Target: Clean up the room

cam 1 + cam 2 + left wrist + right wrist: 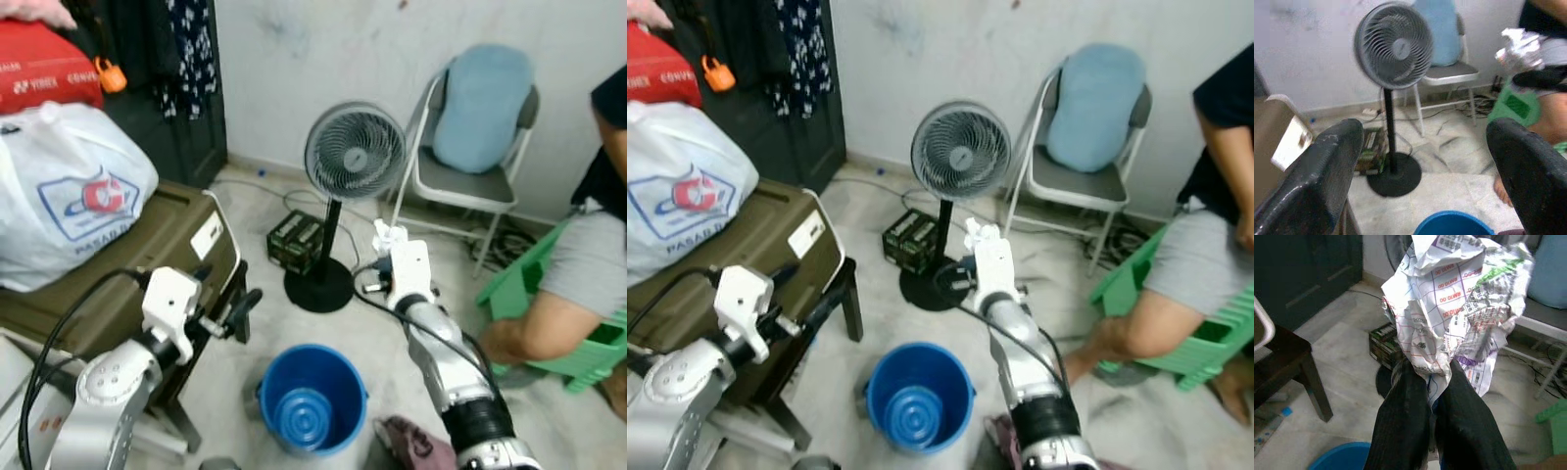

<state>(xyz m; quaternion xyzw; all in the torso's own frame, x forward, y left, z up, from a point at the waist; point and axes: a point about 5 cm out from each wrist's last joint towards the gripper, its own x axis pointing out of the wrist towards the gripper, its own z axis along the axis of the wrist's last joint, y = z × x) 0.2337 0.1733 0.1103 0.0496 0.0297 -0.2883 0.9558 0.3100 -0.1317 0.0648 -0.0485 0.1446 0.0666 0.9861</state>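
My right gripper (1432,382) is shut on a crumpled printed paper (1449,308). It holds the paper (387,235) up in front of the fan's base, above and to the right of the blue bucket (312,397). The bucket stands on the floor between my arms, with nothing lying inside it. My left gripper (1420,166) is open and holds nothing. It hovers beside the olive case, above and to the left of the bucket (1452,223).
A grey pedestal fan (353,152) stands ahead, with a small green box (297,240) by its base. A folding chair (480,108) with a blue cushion is against the wall. A person (588,264) sits at right on a green stool. An olive case (147,255) bears a white bag (69,186).
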